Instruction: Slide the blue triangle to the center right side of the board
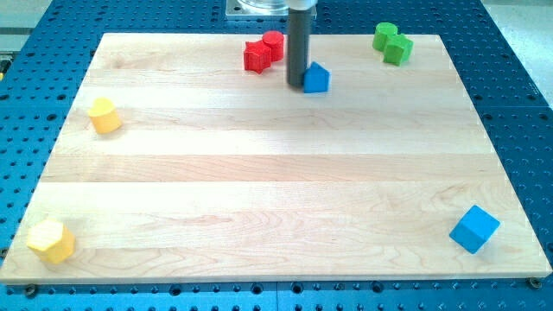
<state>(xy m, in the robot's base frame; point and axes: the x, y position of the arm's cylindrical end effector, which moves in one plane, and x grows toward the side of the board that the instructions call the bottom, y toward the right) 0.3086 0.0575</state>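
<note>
Straight dark grey cylindrical rod (299, 47), smooth, matte, no markings; flat-ended my tip (298, 85); pale silver metal collar (270, 7) above, mostly cropped by frame.

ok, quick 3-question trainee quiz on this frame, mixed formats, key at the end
1. True or false: my tip is right beside the blue triangle, on its view-left side.
2. Which block sits nearest the board's bottom-right corner in the view? A) blue cube B) a yellow block C) a green block
3. Fill in: two ____ blocks sit just to the view's left of the rod.

Key: 1 true; 2 A; 3 red
</note>
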